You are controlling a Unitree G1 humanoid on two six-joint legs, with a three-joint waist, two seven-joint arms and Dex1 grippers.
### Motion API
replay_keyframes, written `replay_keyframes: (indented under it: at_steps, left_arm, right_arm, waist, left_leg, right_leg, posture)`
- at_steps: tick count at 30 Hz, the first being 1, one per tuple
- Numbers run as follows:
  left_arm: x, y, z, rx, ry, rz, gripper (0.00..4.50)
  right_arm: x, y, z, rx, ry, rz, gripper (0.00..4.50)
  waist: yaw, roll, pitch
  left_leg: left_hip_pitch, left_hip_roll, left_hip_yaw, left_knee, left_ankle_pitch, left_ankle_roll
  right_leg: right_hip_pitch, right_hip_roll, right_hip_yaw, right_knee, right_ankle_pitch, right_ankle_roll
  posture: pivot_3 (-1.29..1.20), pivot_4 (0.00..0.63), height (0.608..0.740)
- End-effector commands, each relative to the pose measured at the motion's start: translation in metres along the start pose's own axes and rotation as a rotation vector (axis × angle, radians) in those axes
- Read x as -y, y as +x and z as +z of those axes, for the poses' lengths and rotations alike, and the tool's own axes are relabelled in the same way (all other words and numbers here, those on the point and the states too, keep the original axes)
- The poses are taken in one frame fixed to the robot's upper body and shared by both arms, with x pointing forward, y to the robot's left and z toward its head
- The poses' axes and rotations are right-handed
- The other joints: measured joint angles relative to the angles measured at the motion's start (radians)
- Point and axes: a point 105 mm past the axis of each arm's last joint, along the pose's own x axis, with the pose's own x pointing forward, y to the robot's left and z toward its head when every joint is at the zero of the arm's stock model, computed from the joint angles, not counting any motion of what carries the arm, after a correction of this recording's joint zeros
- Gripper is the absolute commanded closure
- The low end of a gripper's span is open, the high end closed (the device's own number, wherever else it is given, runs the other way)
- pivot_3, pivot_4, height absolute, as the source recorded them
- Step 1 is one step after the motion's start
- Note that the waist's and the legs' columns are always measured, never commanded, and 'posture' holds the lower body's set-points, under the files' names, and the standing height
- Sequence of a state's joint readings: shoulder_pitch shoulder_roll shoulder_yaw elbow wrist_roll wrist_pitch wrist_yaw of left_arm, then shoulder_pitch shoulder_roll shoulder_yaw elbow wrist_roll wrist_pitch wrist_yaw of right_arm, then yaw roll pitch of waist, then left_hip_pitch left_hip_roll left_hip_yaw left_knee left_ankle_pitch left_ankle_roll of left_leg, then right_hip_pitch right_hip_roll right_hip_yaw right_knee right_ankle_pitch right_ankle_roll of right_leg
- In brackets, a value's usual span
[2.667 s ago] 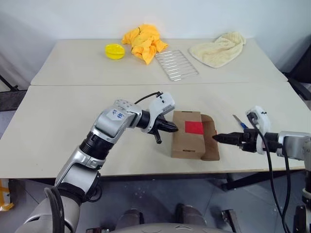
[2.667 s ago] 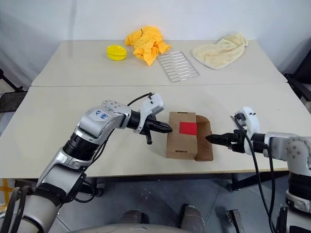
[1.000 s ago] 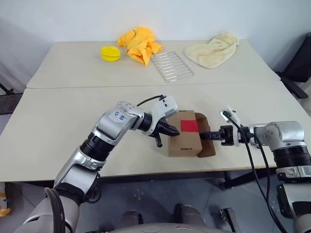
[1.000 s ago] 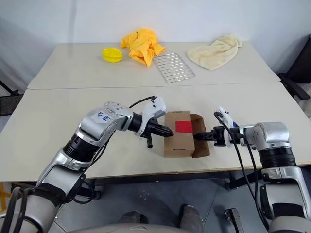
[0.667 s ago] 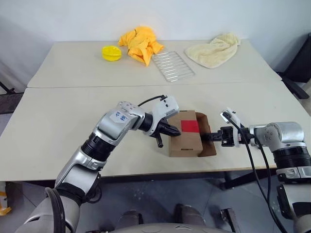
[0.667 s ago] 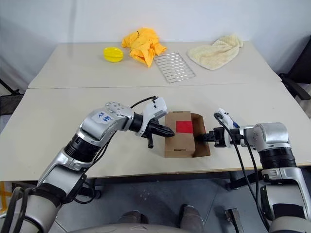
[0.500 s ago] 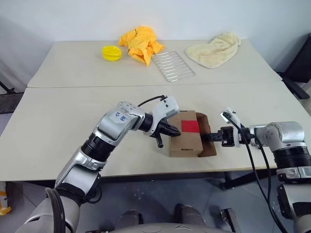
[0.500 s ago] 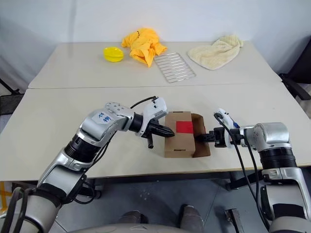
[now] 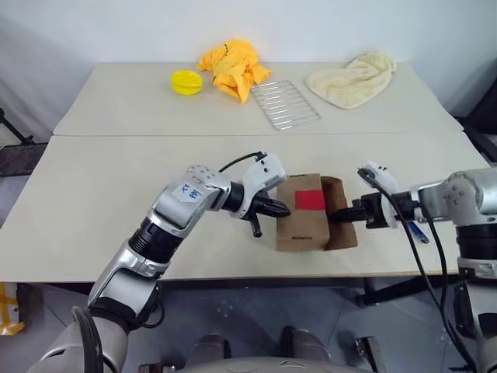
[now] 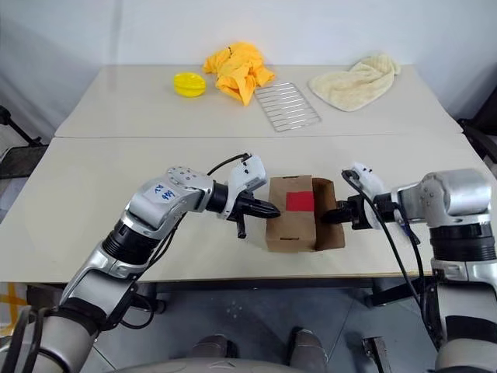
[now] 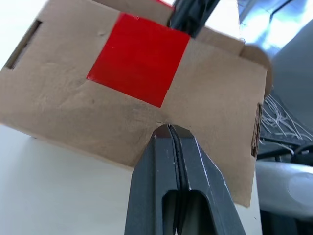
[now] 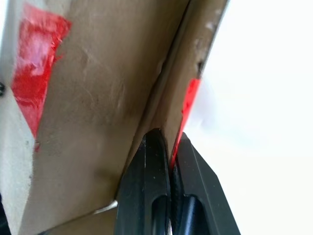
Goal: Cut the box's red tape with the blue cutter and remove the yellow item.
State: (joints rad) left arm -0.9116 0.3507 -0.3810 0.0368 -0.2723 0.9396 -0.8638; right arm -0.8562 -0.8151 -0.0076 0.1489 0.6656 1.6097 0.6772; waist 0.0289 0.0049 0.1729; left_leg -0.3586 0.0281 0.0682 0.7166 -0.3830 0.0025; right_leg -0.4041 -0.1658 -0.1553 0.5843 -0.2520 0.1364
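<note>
The brown cardboard box [image 9: 299, 225] sits near the table's front edge, with the red tape [image 9: 310, 200] on its top. Its right flap [image 9: 342, 227] stands open. My left gripper [image 9: 283, 209] is shut and empty, its tips on the box's top near the left edge [image 11: 210, 98]. My right gripper [image 9: 340, 217] is shut on the edge of that flap [image 12: 195, 58], which carries a strip of red tape [image 12: 188, 105]. The blue cutter [image 9: 415, 231] lies on the table behind my right wrist. The yellow item is hidden.
On the far table lie a yellow disc [image 9: 186, 81], a crumpled yellow cloth [image 9: 233, 64], a wire rack [image 9: 286, 103] and a cream towel [image 9: 353, 78]. The box is close to the table's front edge [image 9: 256, 268].
My right gripper has closed on the flap's edge. The left gripper stays against the box. The camera view has shifted slightly.
</note>
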Motion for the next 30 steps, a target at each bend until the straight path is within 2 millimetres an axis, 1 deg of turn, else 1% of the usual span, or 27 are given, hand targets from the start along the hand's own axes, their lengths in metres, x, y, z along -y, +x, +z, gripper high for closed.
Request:
replay_keyframes:
  at_steps: [1, 6, 10, 17, 20, 23, 27, 30]
  left_arm:
    - [-0.009, 0.006, -0.015, -0.037, -0.043, 0.054, 4.50]
    - [-0.011, 0.016, -0.008, 0.010, -0.049, 0.058, 4.50]
    - [-0.013, 0.023, -0.005, 0.035, -0.045, 0.067, 4.50]
    - [-0.021, 0.029, 0.002, 0.089, -0.059, 0.103, 4.50]
    - [-0.026, 0.028, 0.002, 0.104, -0.068, 0.126, 4.50]
    - [-0.029, 0.027, 0.000, 0.109, -0.076, 0.141, 4.50]
    - [-0.028, 0.029, -0.003, 0.106, -0.080, 0.141, 4.50]
    - [-0.027, 0.031, -0.007, 0.102, -0.089, 0.139, 4.50]
  right_arm:
    - [-0.008, -0.027, 0.025, 0.078, -0.069, -0.054, 4.49]
    - [-0.023, -0.038, 0.043, 0.085, -0.135, -0.091, 4.49]
    - [-0.024, -0.039, 0.041, 0.036, -0.173, -0.152, 4.49]
    - [-0.028, -0.032, 0.030, -0.068, -0.255, -0.238, 4.49]
    - [-0.036, -0.029, 0.032, -0.075, -0.270, -0.219, 4.49]
    - [-0.046, -0.030, 0.041, -0.059, -0.291, -0.219, 4.49]
    - [-0.059, -0.031, 0.050, -0.049, -0.316, -0.206, 4.49]
    - [-0.065, -0.033, 0.053, -0.048, -0.329, -0.207, 4.49]
  waist:
    - [-0.001, 0.000, 0.000]
    - [-0.001, 0.000, 0.000]
    - [0.002, 0.000, 0.000]
    - [0.003, 0.000, 0.000]
    - [0.001, 0.000, 0.000]
    - [-0.002, 0.000, 0.000]
    - [-0.001, 0.000, 0.000]
    - [-0.001, 0.000, 0.000]
  left_leg:
    - [-0.001, 0.000, 0.000, 0.000, 0.000, 0.000]
    - [-0.009, 0.000, 0.000, 0.000, 0.000, 0.000]
    - [-0.010, 0.000, 0.000, 0.000, 0.000, 0.000]
    - [-0.010, 0.000, 0.000, 0.001, 0.000, 0.000]
    - [-0.010, 0.000, 0.000, 0.000, 0.000, 0.000]
    - [-0.011, 0.000, 0.000, 0.000, 0.000, 0.000]
    - [-0.011, 0.000, 0.000, 0.000, 0.000, 0.000]
    - [-0.012, 0.000, 0.000, 0.000, 0.000, 0.001]
  right_leg:
    - [-0.002, 0.000, 0.000, 0.000, 0.000, 0.000]
    - [-0.009, 0.000, -0.001, 0.001, 0.000, 0.000]
    - [-0.009, 0.000, -0.002, 0.000, 0.000, 0.000]
    - [-0.009, 0.000, -0.002, -0.001, 0.000, 0.001]
    - [-0.009, 0.000, -0.002, -0.001, 0.000, 0.001]
    - [-0.009, 0.000, -0.002, 0.000, 0.000, 0.001]
    - [-0.010, 0.000, -0.002, 0.000, 0.000, 0.001]
    - [-0.010, 0.000, -0.002, -0.001, 0.000, 0.001]
  posture:
    - [0.00, 0.150, 0.740]
    - [0.00, 0.150, 0.740]
    - [0.00, 0.150, 0.740]
    - [0.00, 0.150, 0.740]
    - [0.00, 0.150, 0.740]
    - [0.00, 0.150, 0.740]
    - [0.00, 0.150, 0.740]
    - [0.00, 0.150, 0.740]
